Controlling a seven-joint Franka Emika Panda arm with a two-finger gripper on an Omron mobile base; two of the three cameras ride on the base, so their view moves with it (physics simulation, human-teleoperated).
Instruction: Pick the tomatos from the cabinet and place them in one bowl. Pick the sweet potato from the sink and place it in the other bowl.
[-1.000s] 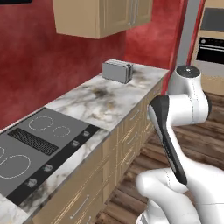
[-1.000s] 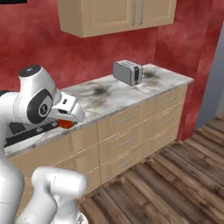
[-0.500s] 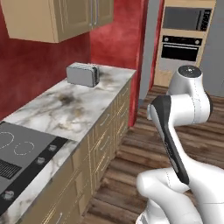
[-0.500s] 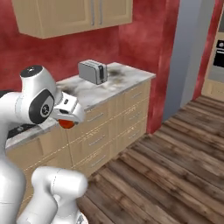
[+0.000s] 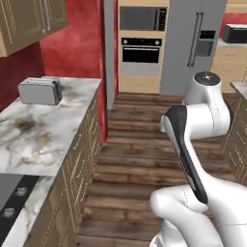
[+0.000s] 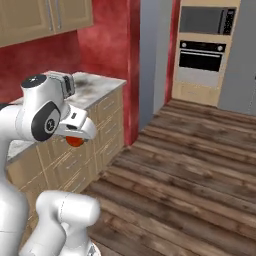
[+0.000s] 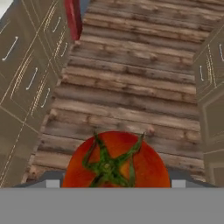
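Claw (image 7: pixel 114 181) clamped on a tomato (image 7: pixel 116 161) – best carried level and slow, wood floor (image 7: pixel 131 87) far beneath, no bowl ahead – grip kept firm.

the arm was folded close above the base, gripper (image 6: pixel 75 141) clamped on a tomato (image 7: pixel 116 161) beside the counter (image 6: pixel 95 87).
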